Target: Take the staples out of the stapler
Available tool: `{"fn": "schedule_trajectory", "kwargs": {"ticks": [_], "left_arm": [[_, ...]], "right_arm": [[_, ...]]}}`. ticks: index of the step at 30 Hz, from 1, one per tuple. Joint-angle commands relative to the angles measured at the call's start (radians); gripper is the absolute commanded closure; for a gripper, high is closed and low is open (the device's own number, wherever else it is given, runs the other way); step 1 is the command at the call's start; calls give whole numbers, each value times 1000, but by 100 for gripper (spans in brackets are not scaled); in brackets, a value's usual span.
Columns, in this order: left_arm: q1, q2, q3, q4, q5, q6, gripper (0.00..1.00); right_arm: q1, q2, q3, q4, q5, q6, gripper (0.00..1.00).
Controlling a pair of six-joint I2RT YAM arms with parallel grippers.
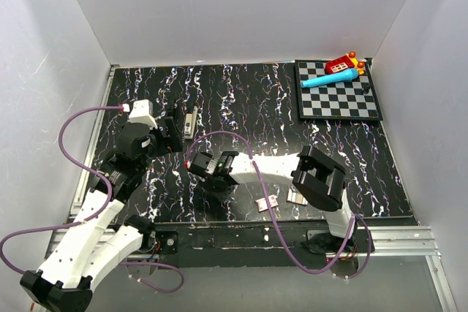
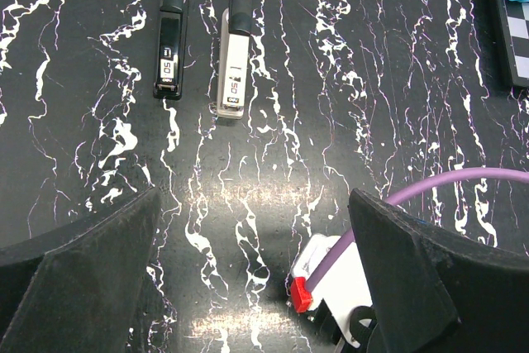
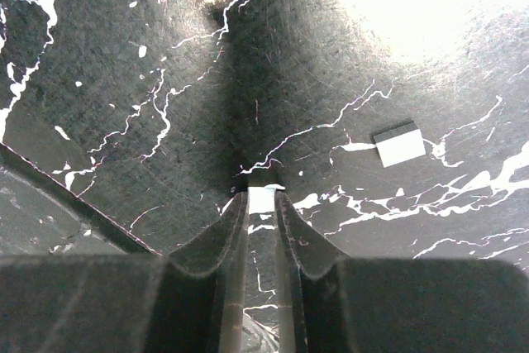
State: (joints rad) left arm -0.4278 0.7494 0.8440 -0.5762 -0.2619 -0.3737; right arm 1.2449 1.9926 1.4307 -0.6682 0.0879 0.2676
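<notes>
We see the stapler [image 2: 234, 59] lying flat on the black marbled surface [image 1: 256, 100], in its left half toward the far side, its length running away from the arms. A slim black object [image 2: 169, 47] lies just beside it on its left, parallel and not touching. The left hand [image 2: 254, 196] hangs above the surface short of both, its fingers [image 2: 91, 279] spread wide and holding nothing. From above, this hand sits just to the left of the stapler [image 1: 190, 120]. The right arm reaches across toward the left, and its hand [image 3: 261, 204] is down near the surface, fingers [image 3: 221, 241] drawn nearly together. They pinch a small pale piece [image 3: 261, 199] between the tips. A pale strip [image 3: 399, 144] lies flat on the surface near that hand, apart from it. We also see a chessboard [image 1: 329, 104] in the far right corner, well apart from the stapler.
</notes>
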Motion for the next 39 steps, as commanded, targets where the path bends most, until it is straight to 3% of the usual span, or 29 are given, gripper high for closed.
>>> {"fn": "schedule_trajectory", "kwargs": {"ticks": [1,17,39], "left_arm": [[-3,-4,-6,3,-7,12,2],[-3,-18,-8,1,-5,13,2],[-3,-12,-10,3,7,10,2]], "right_arm": [[4,-29,20,-21,12,21,79],[-21,-302,-108,-82,184,88,82],[-309,-655,-558,-97,220,372,83]]}}
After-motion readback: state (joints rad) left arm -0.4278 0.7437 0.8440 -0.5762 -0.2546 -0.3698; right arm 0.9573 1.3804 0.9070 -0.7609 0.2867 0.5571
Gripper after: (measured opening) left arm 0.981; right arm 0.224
